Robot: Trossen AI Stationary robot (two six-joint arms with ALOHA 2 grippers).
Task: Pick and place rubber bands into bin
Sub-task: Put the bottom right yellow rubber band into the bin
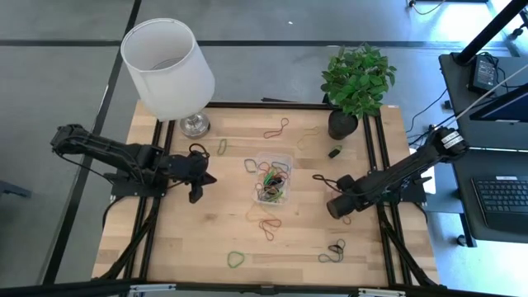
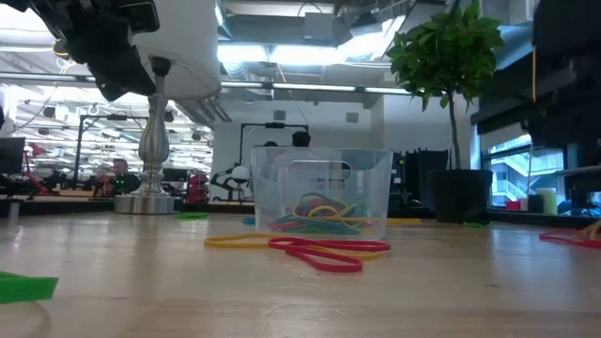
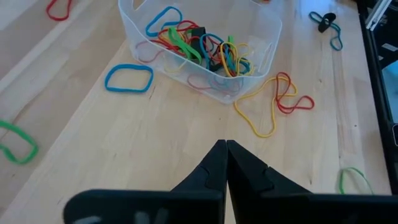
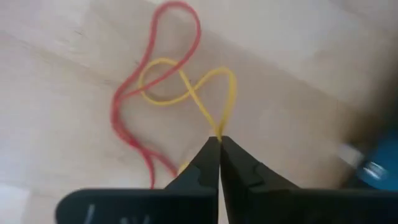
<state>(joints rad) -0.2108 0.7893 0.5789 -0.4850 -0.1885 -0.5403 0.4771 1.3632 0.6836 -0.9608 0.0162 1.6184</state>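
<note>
The clear bin (image 1: 274,177) stands mid-table with several coloured rubber bands (image 3: 199,46) inside. More rubber bands lie loose on the wood, among them a blue one (image 3: 129,78) and a yellow and red pair (image 3: 273,102) beside the bin. My right gripper (image 4: 219,138) is right of the bin (image 1: 337,206), pointing down and shut on a yellow rubber band (image 4: 186,84). This band is tangled with a red one (image 4: 134,93). My left gripper (image 3: 225,144) hangs shut and holds nothing. It is above the table, left of the bin (image 1: 198,190). My right gripper pinches the yellow rubber band between its two fingertips at one end of its loop (image 4: 219,129), coming from above and pointing down. The rest of the band spreads out in a twisted figure-eight over the wood. It crosses the red band there.
A white lamp (image 1: 169,70) stands at the far left and a potted plant (image 1: 355,82) at the far right. A small black clip (image 1: 335,152) lies near the pot. Loose bands lie toward the near edge (image 1: 236,259) (image 1: 334,252) and the far edge (image 1: 276,128).
</note>
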